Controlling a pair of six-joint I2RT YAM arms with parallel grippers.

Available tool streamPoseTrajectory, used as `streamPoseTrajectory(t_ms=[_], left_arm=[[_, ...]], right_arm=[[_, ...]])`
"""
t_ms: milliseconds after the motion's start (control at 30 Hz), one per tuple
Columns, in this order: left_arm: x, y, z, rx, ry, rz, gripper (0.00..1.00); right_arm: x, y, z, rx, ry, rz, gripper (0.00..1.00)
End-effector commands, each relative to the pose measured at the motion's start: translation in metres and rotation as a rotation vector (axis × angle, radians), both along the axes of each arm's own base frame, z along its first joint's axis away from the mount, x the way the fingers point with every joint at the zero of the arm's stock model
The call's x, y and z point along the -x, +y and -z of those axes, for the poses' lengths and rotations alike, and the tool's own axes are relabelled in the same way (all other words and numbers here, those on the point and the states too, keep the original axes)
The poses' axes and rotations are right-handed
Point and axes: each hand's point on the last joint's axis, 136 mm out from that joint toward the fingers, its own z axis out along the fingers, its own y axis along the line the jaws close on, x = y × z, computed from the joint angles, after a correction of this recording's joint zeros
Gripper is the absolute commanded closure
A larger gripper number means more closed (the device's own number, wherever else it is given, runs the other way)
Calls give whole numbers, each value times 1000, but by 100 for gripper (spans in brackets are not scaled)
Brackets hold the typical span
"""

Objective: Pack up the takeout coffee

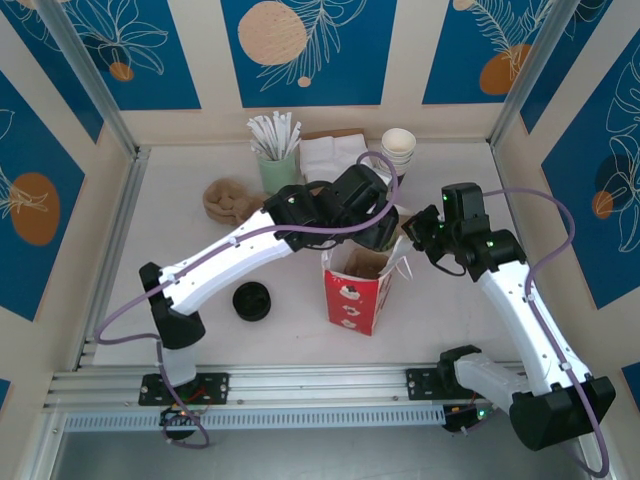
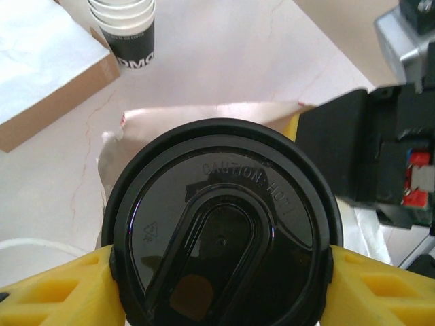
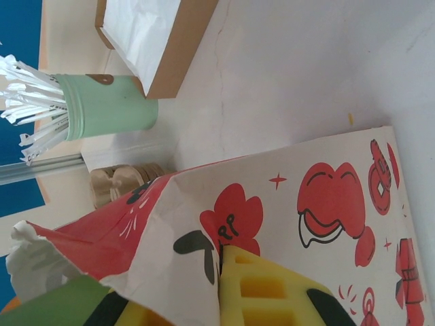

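Observation:
The takeout coffee's round black lid (image 2: 221,231) faces the left wrist camera, and the cup's sides are hidden under it. My left gripper (image 2: 221,275) is opening around the coffee, one yellow finger (image 2: 61,288) on each side of the lid. It hangs over the open mouth of the red-and-white paper bag (image 1: 355,292), whose rim (image 2: 204,112) shows just beyond the lid. My left gripper (image 1: 378,225) sits above the bag's back edge. My right gripper (image 3: 228,288) is shut on the bag's upper edge (image 3: 204,231), at the bag's right side (image 1: 412,245).
A loose black lid (image 1: 252,301) lies left of the bag. At the back stand a green cup of straws (image 1: 277,165), a napkin box (image 1: 335,150), stacked lidless cups (image 1: 398,147) and a brown stack (image 1: 228,200). Walls close in the back and both sides.

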Motion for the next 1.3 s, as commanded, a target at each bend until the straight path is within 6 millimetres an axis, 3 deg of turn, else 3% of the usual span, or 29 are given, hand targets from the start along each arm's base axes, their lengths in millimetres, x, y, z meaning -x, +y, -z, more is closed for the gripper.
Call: streamPoseTrajectory(t_ms=[0,300,533,733,867,1033,1267], left_arm=[[6,0,17,-50,42,17,35],[1,-15,60,-60,98,0,35],[-8,-16,87,-81,92,-46,35],[-13,-15,90,-77,91,-56,35],[-18,-13,77,-57,60,-59,35],[-18,-9,75,-73,43,-56,35],[-24,6,60,-113,-24,-78,35]], right_arm=[[-3,-3,-10,1,-11,15,100],[-23,2,-3,-53,-49,-27,100],[-24,13,0,-105,-100,-92,100],[-18,15,0,-123,-159,-145,100],[-11,18,-9,-143,-228,-207,100],[-2,15,-20,-167,-330,-252,100],[1,14,-21,-225,-381,-253,100]])
